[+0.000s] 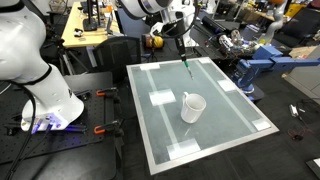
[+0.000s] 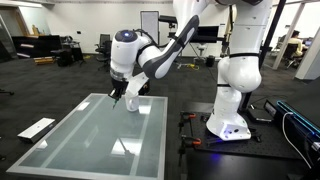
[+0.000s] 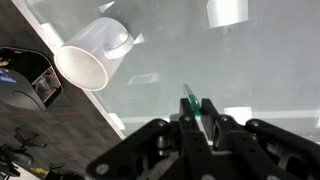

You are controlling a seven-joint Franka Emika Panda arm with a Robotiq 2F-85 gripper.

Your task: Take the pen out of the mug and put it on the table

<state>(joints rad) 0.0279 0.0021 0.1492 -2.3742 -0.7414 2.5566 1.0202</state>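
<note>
The gripper (image 1: 183, 57) is shut on the green-teal pen (image 1: 187, 68) and holds it point-down over the far part of the glass-topped table (image 1: 230, 135). In the wrist view the pen (image 3: 192, 102) is pinched between the two fingers (image 3: 199, 112) with its tip sticking out. The white mug (image 1: 192, 106) stands near the middle of the table, apart from the gripper, and shows at upper left in the wrist view (image 3: 92, 58), empty. In an exterior view the gripper (image 2: 118, 98) hangs over the table's far edge (image 2: 100, 97); the mug (image 2: 132, 104) is mostly visible beside the arm.
White tape patches (image 1: 160, 98) mark the table top. The robot's white base (image 1: 45, 100) stands beside the table. A wooden workbench (image 1: 85, 30) and blue equipment (image 1: 262, 65) lie beyond it. A white keyboard-like item (image 2: 37, 127) lies on the floor.
</note>
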